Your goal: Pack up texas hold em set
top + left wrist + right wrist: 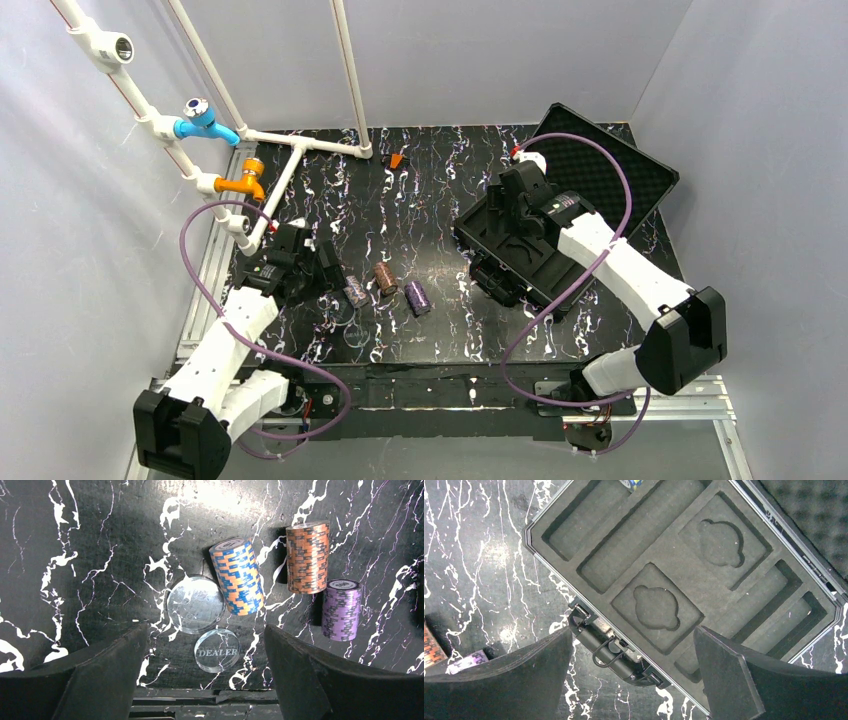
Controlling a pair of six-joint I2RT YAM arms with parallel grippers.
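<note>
The black case lies open at the right, with its moulded tray (535,270) (659,555) and its egg-crate foam lid (600,165) (814,510). My right gripper (505,225) (634,640) is open and empty above the tray's front edge and handle (614,655). A chip stack shows in a far tray slot (631,484). Three chip stacks lie on the table: blue-orange (237,577) (356,292), brown-orange (307,556) (386,280) and purple (341,609) (418,297). My left gripper (325,268) (205,635) is open and empty just short of them.
Two clear discs lie between my left fingers: a plain one (195,604) and a DEALER button (217,650). A small orange piece (397,160) lies at the back. A white pipe frame (300,145) with blue and orange fittings stands at the back left.
</note>
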